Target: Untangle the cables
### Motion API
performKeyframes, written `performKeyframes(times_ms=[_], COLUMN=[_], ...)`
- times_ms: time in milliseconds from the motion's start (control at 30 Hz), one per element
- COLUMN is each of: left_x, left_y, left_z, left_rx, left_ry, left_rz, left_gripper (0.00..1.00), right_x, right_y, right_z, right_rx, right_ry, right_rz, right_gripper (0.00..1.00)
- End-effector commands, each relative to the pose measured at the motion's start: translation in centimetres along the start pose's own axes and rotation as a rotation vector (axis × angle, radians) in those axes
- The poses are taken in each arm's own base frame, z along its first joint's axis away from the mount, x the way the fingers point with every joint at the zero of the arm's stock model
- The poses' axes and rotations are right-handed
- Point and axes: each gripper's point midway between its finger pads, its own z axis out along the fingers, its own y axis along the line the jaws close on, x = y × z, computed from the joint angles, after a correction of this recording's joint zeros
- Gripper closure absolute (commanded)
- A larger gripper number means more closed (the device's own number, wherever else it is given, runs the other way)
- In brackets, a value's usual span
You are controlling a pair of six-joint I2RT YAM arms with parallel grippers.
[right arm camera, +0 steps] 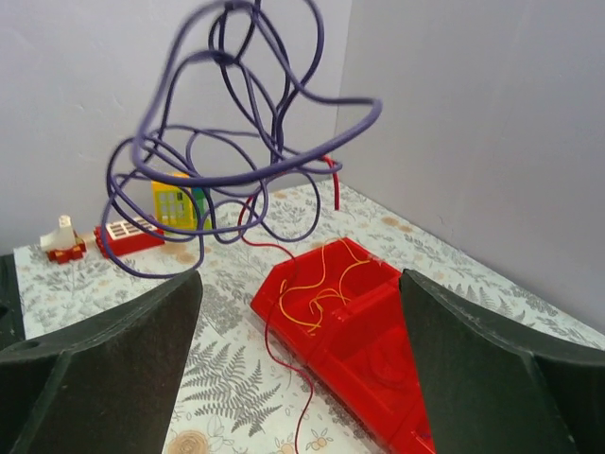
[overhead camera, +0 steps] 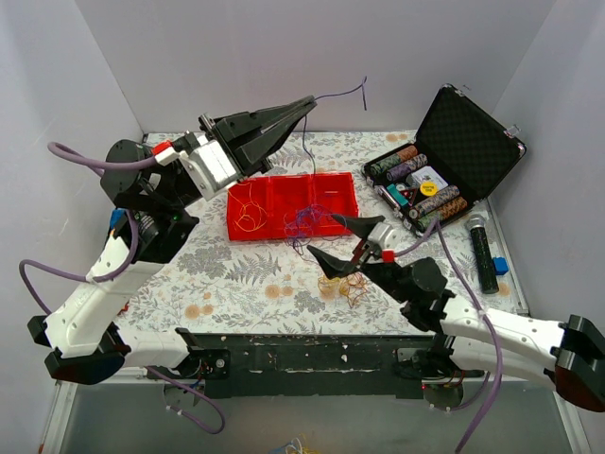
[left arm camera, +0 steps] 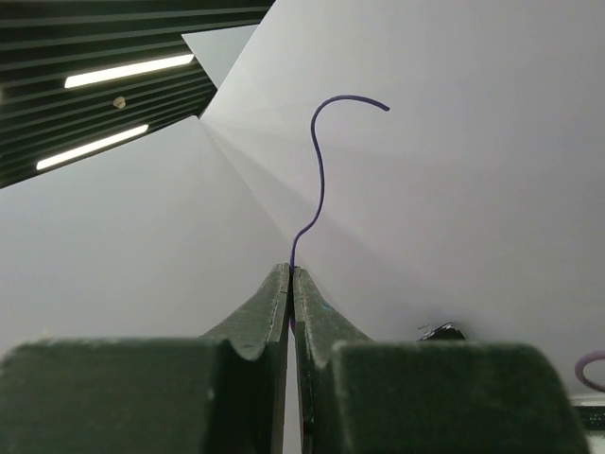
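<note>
Fern-print tablecloth (overhead camera: pixel 236 284), white walls (overhead camera: pixel 284 47). Left tool (overhead camera: pixel 311 99) pinching purple cable (overhead camera: pixel 340 94); right tool (overhead camera: pixel 323 235) apart.

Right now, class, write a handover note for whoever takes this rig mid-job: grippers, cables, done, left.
Left gripper: raised, shut on the purple wire, its end poking out.
Right gripper: open, low, facing the hanging purple tangle.
Yellow wire lies in the red tray. Red wire seems caught in the tangle. Orange loops lie on the table.
Done: yellow apart.
Left: purple, red, orange.
</note>
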Motion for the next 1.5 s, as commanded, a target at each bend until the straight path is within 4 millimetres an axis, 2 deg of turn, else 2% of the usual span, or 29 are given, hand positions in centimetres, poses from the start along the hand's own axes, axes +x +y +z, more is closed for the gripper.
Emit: performKeyframes(times_ms=[0,67,167,233,400,533,633,700,800,833,867,1100,1200,1300,1400,1467], left_x=[-2.4,-2.7,-3.1,-3.6,-4.1,-4.7,-4.7,-4.7,-4.7,-4.8,-4.9,-5.7,-5.9,-5.9,-5.1,-4.2], left_y=[0.3,0.5,0.6,0.8,1.0,1.3,1.3,1.4,1.3,1.4,1.5,2.1,2.4,2.5,2.0,1.4], left_z=[0.1,0.2,0.5,0.7,0.8,0.8,0.6,0.5,0.5,0.5,0.6,1.6,1.9,2.2,2.1,1.8], left_rx=[0.015,0.018,0.021,0.023,0.023,0.015,0.01,0.009,0.011,0.008,0.007,0.001,-0.007,-0.008,0.001,0.008], left_ry=[-0.042,-0.049,-0.059,-0.073,-0.08,-0.087,-0.082,-0.081,-0.083,-0.088,-0.091,-0.138,-0.153,-0.159,-0.141,-0.121], left_rz=[-0.021,-0.018,-0.017,-0.017,-0.031,-0.033,-0.027,-0.024,-0.016,-0.009,-0.005,0.027,0.04,0.036,0.017,0.009], left_gripper=[1.0,1.0,1.0,1.0,1.0,1.0,1.0,1.0,1.0,1.0,1.0,1.0,1.0,1.0,1.0,1.0], right_x=[-2.4,-2.1,-0.7,-0.2,-1.1,-1.5,-0.7,0.3,2.4,3.5,4.5,12.9,15.0,15.9,14.8,13.1], right_y=[-0.5,0.3,1.5,1.1,-1.1,-2.2,-1.3,-1.2,-1.2,-1.2,-1.4,-1.1,-1.8,-2.6,-3.1,-3.6], right_z=[2.7,3.9,5.3,6.0,7.7,8.2,8.1,7.2,5.1,4.2,3.3,-5.8,-8.6,-10.1,-9.6,-8.4], right_rx=[0.023,-0.02,-0.077,-0.044,0.084,0.146,0.103,0.102,0.115,0.12,0.138,0.247,0.318,0.369,0.382,0.404], right_ry=[-0.075,-0.066,-0.034,-0.052,-0.131,-0.173,-0.137,-0.106,-0.042,-0.008,0.028,0.298,0.374,0.41,0.388,0.363], right_rz=[-0.067,-0.064,-0.053,-0.04,-0.063,-0.091,-0.063,-0.029,0.034,0.052,0.079,0.154,0.156,0.146,0.124,0.11], right_gripper=[0.05,0.04,0.04,0.04,0.07,0.17,0.38,0.55,0.88,0.95,0.99,0.99,0.99,0.99,0.98,0.82])
